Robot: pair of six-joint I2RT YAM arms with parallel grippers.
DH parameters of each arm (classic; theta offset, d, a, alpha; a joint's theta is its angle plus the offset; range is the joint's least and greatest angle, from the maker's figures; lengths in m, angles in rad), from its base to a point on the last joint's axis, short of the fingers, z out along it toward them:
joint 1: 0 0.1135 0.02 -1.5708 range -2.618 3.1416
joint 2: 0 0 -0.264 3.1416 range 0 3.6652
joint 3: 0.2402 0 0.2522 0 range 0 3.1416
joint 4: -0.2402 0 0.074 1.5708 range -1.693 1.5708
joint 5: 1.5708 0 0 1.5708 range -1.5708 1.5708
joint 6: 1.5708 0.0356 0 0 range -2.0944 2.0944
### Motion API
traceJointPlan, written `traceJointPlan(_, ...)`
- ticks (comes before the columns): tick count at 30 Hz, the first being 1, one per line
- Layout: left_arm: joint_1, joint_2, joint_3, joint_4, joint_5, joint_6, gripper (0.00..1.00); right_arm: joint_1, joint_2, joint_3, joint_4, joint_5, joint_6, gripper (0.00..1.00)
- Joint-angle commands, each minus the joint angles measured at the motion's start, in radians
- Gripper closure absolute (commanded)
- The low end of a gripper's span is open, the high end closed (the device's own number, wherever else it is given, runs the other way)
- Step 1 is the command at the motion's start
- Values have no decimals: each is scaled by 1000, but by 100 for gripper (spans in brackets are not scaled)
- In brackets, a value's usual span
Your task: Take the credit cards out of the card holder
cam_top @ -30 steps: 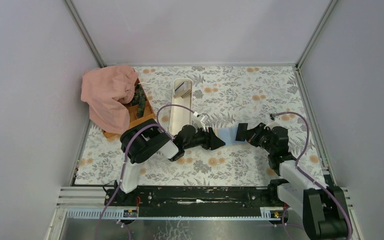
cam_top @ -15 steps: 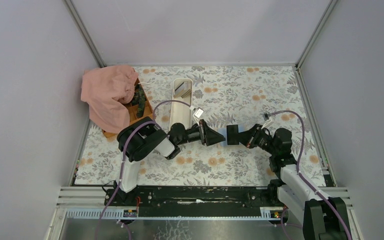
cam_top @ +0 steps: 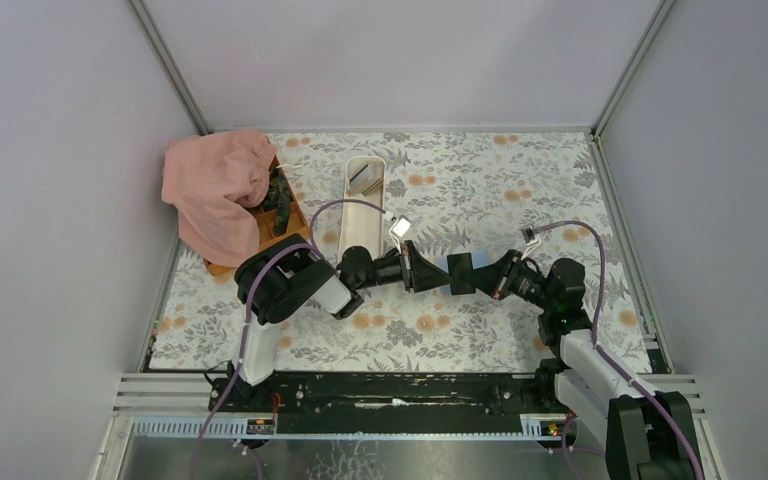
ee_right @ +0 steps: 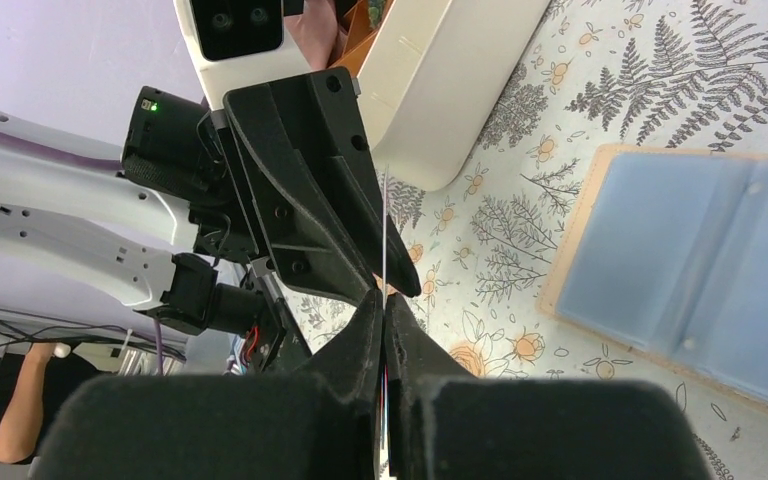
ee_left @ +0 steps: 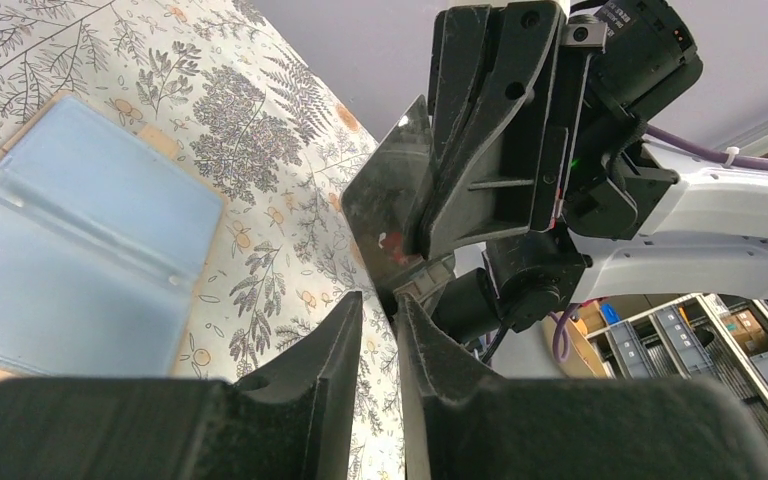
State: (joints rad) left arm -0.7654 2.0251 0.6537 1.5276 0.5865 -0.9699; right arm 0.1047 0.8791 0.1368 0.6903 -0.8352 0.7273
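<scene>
The card holder (cam_top: pixel 441 271) lies open and flat on the floral table, light blue inside with a tan rim, clear in the left wrist view (ee_left: pixel 80 250) and the right wrist view (ee_right: pixel 700 270). My right gripper (cam_top: pixel 488 279) is shut on a dark credit card (cam_top: pixel 462 272), held above the table; that card (ee_left: pixel 392 200) shows broad in the left wrist view and edge-on (ee_right: pixel 384 220) in the right. My left gripper (ee_left: pixel 381 299) faces it with a narrow gap between its jaws, and the card's lower corner sits right at their tips.
A long white oval tray (cam_top: pixel 364 222) stands behind the left arm with a pale card (cam_top: pixel 365 178) at its far end. A wooden box (cam_top: pixel 288 215) under a pink cloth (cam_top: pixel 218 188) fills the back left corner. Grey walls close the table on three sides.
The right gripper carried the dark card leftward and the left gripper swung up to meet it over the card holder. The left jaws have narrowed.
</scene>
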Motion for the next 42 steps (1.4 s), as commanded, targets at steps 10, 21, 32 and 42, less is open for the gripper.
traceJointPlan(10, 29, -68, 34, 75, 51, -1, 74, 12, -29, 1, 75, -110, 26, 100)
traceJointPlan(21, 64, -97, 43, 75, 46, -11, 77, 36, 7, -2, 93, -108, 15, 100)
traceJointPlan(32, 69, -97, 50, 75, 73, -24, 100, 39, 22, 1, 94, -95, 8, 100)
traceJointPlan(42, 118, -147, 21, 75, 21, -5, 100, 39, -90, 6, -163, 170, -111, 46)
